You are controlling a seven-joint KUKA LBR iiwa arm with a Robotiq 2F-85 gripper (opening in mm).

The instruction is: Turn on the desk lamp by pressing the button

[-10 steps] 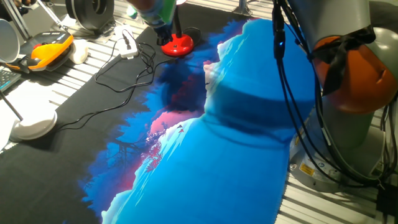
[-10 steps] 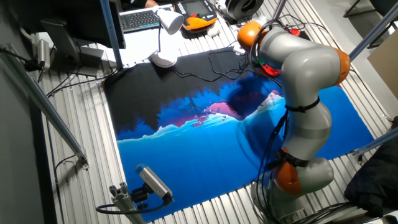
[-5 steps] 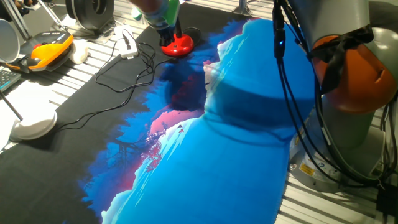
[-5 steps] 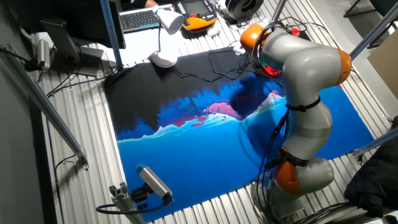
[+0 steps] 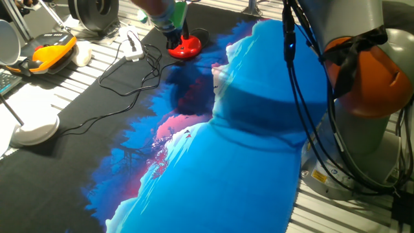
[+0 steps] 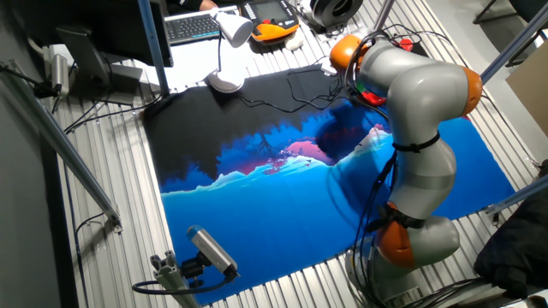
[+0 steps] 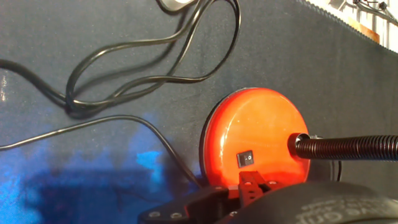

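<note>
Hand view: gripper (image 7: 252, 186) just above the desk lamp (image 7: 258, 140).
Its red tip sits beside the black button (image 7: 246, 159); the fingers are shut on nothing.

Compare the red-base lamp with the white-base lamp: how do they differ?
The red lamp has a glossy domed red base; the white lamp has a flat, pale disc base. The red lamp's stem is dark and ribbed, the white lamp's thin and metallic. The red lamp stands on the dark mat under the gripper; the white lamp stands off it. Both have round bases.

A white disc-based lamp (image 5: 32, 131) stands beside black cables (image 5: 123, 68).
</note>
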